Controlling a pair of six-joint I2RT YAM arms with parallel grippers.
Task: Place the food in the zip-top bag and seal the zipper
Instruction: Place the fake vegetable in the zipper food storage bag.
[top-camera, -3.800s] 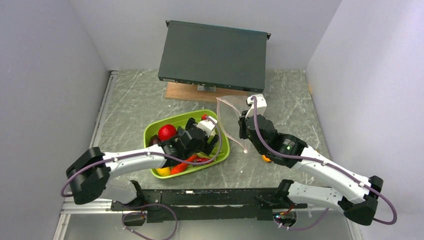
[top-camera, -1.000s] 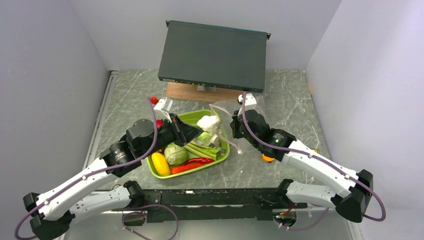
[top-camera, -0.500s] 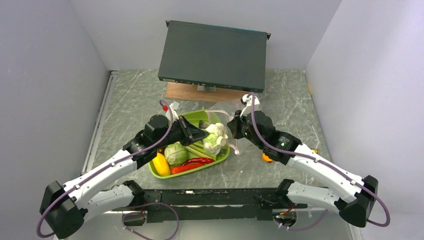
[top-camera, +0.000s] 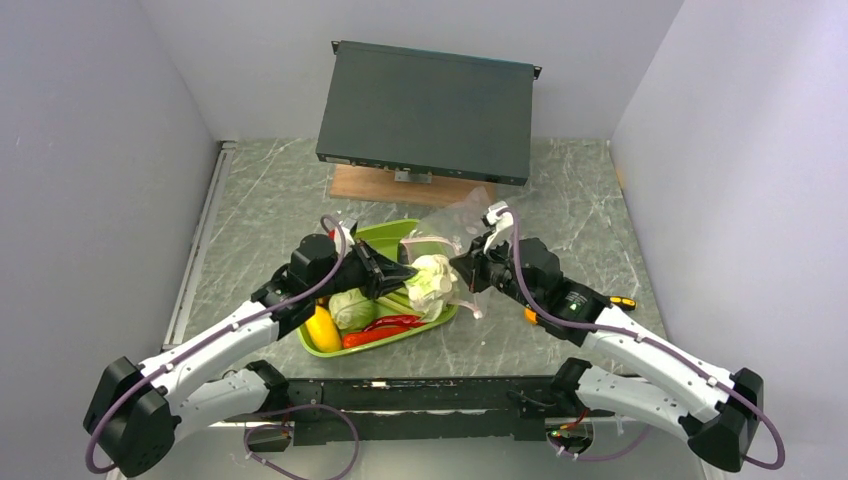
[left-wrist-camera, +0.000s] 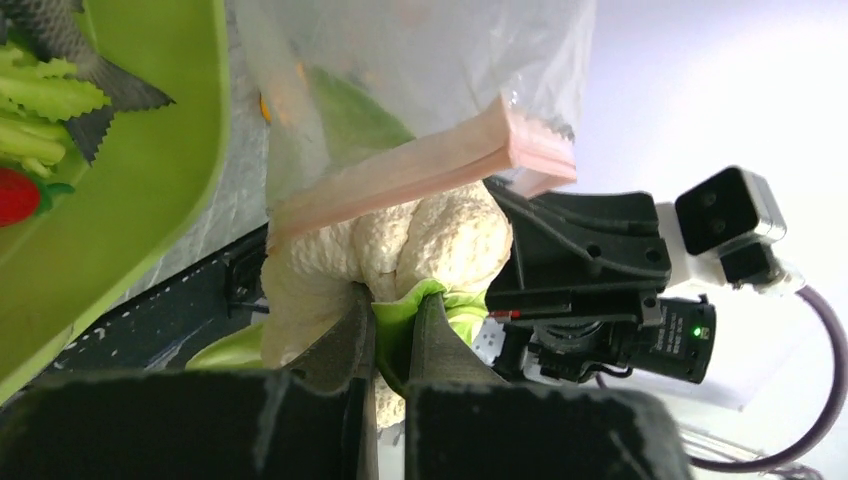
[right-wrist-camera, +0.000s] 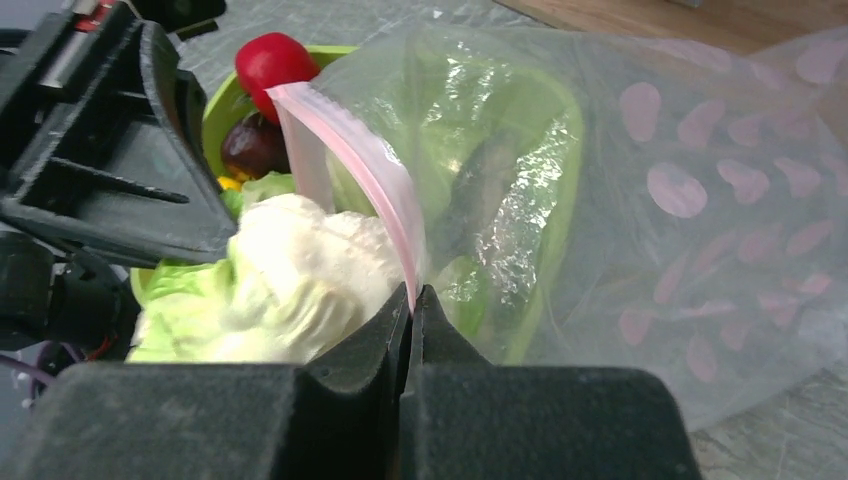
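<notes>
The yellow fruit (top-camera: 321, 327) and cabbage (top-camera: 352, 305) lie in the green tray (top-camera: 400, 338). Above the tray's right side, the left gripper (left-wrist-camera: 395, 310) is clenched on the green leaves of the cauliflower (top-camera: 432, 277), holding its white head against the pink zipper (right-wrist-camera: 362, 160). The right gripper (right-wrist-camera: 410, 300) is pinched tight on that zipper, holding the clear bag (top-camera: 450, 222) up over the tray's far right corner with its mouth facing the cauliflower.

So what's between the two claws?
The cauliflower, gripped by the left claw, and the pink zipper strip, pinched by the right claw; top view shows it.
</notes>
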